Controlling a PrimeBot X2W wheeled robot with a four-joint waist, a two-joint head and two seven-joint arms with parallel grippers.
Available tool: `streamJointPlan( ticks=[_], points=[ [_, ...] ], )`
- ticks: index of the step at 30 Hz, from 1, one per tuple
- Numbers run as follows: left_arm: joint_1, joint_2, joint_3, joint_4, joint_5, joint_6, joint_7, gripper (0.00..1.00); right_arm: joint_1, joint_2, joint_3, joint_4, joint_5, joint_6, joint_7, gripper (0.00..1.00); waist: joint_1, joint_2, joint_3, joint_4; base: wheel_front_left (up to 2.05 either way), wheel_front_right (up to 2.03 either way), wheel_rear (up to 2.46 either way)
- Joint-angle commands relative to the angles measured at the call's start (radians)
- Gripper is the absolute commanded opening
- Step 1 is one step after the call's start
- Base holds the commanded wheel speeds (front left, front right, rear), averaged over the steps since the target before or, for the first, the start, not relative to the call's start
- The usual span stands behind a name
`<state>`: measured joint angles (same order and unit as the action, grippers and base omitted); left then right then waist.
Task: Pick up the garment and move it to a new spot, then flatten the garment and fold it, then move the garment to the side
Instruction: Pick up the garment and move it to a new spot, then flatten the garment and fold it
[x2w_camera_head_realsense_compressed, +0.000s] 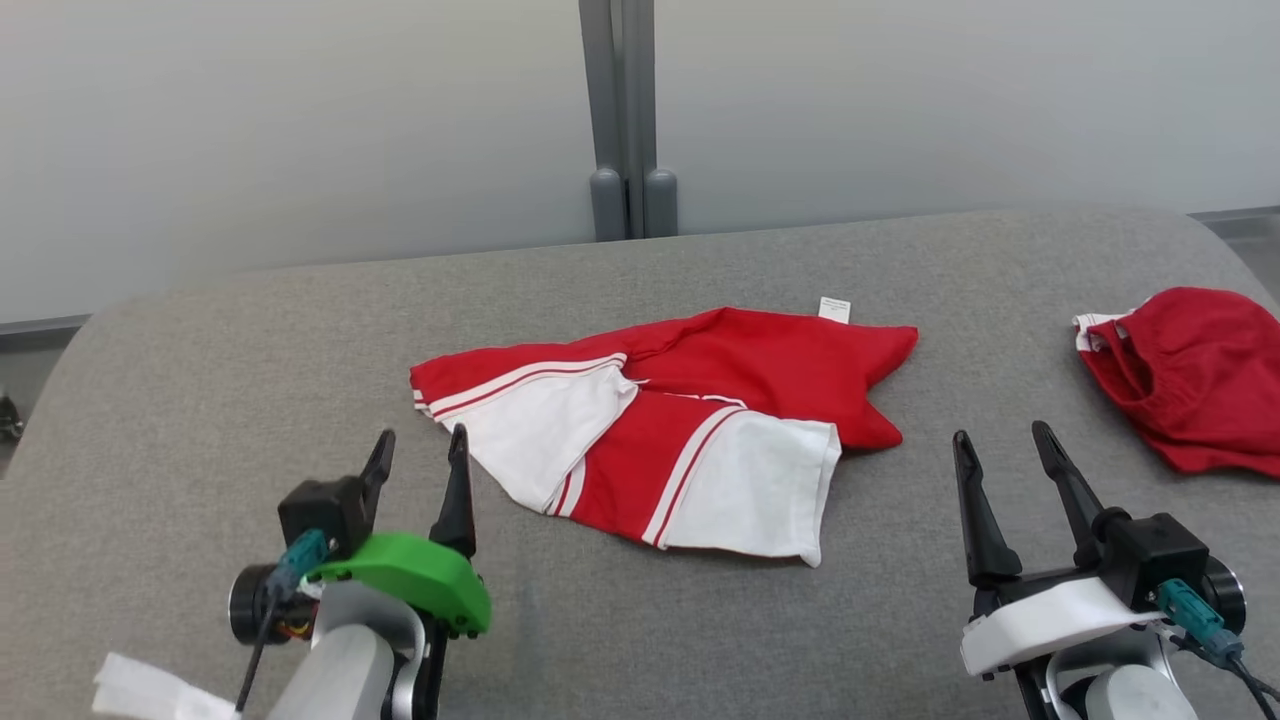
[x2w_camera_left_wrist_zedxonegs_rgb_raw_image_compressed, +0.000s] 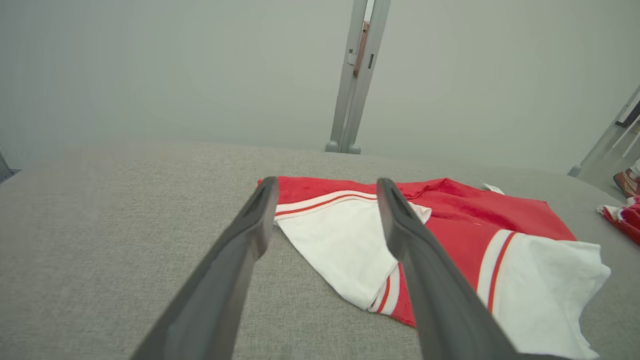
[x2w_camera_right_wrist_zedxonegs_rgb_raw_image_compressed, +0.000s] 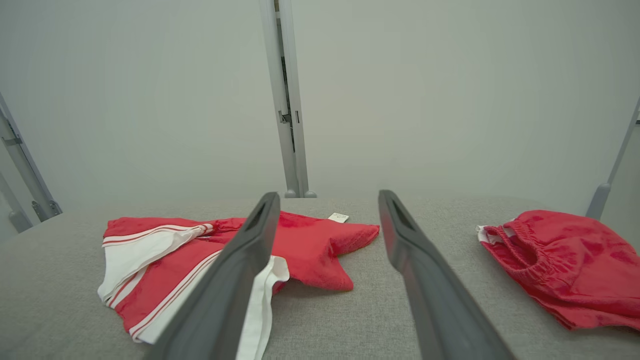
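**Both claws spread, garment lying between them**

The left gripper (x2w_camera_head_realsense_compressed: 423, 433) has its two dark fingers apart and holds nothing. It sits just off the left edge of the garment (x2w_camera_head_realsense_compressed: 680, 430), with its inner fingertip raised well above the table. That tip does not touch the cloth. A green cover (x2w_camera_head_realsense_compressed: 410, 575) caps the wrist behind it.

The right gripper (x2w_camera_head_realsense_compressed: 1000, 432) is also spread wide and empty. It stands to the right of the garment, near its pointed red corner, with a strip of bare grey between them. Its wrist carries a white cover (x2w_camera_head_realsense_compressed: 1050, 615).

The garment is red with white panels and thin stripes. It lies rumpled and partly doubled over itself on the grey fabric surface (x2w_camera_head_realsense_compressed: 200, 400), with a small white tag (x2w_camera_head_realsense_compressed: 834, 309) at its far edge.

Well to the right of the garment, past the right gripper, lies a second red piece of clothing (x2w_camera_head_realsense_compressed: 1190, 375), bunched up. Beyond the garment's far side a grey post (x2w_camera_head_realsense_compressed: 628, 120) rises between pale wall panels.
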<state>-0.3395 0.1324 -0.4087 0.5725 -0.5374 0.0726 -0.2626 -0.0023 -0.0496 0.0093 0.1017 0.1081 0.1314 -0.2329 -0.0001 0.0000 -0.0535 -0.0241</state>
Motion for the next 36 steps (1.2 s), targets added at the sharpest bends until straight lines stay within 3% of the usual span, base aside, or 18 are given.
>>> streamJointPlan(
  ticks=[1,13,36],
  points=[
    [0.058,-0.002,0.02,-0.034,0.021,0.012,-0.003,1.0,0.017,-0.002,-0.001,0.015,0.002,-0.002,-0.011,1.0,0.0001,0.0,-0.025,0.03,0.0,0.0,0.0],
    [0.329,-0.034,0.146,-0.27,0.117,0.051,-0.003,1.0,0.039,-0.002,-0.018,0.099,0.017,-0.002,-0.033,1.0,0.0001,0.0,-0.038,0.059,0.0,0.0,0.0],
    [0.33,-0.062,0.188,-0.244,0.17,0.013,-0.003,1.0,0.013,-0.002,-0.011,0.13,0.028,-0.002,-0.033,1.0,0.0001,0.0,-0.029,0.06,0.0,0.0,0.0]
  ],
)
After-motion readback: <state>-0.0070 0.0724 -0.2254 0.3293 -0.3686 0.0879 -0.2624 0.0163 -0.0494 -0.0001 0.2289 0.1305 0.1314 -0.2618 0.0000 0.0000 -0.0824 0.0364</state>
